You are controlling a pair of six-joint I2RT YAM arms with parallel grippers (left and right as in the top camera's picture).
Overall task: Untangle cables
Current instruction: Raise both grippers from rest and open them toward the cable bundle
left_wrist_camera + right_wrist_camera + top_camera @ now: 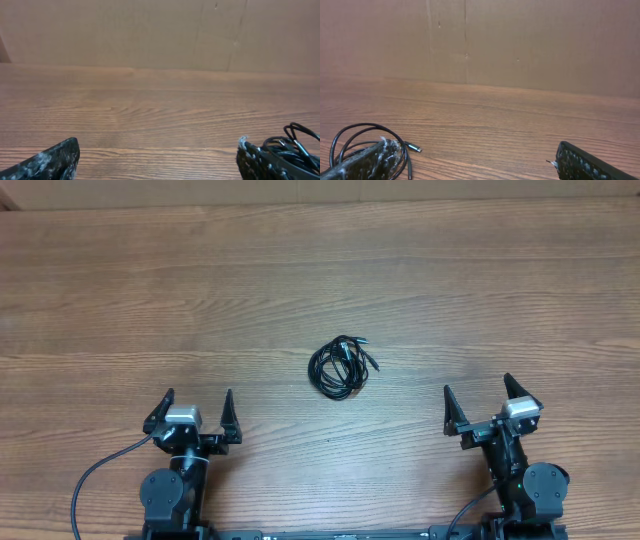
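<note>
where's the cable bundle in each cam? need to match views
Overhead: cable bundle lies mid-table, ahead of and between the two arms.
Left wrist: bottom-right corner, partly cut off by the frame edge.
Right wrist: bottom-left corner, a loop with a plug end pointing right.
Shared landmark: the far edge of the wooden table where it meets the cardboard wall.

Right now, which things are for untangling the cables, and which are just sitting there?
For the job:
cables, one tangled bundle in the middle of the table
left gripper, open and empty
right gripper, open and empty

Just there:
table
brown wall behind it
</note>
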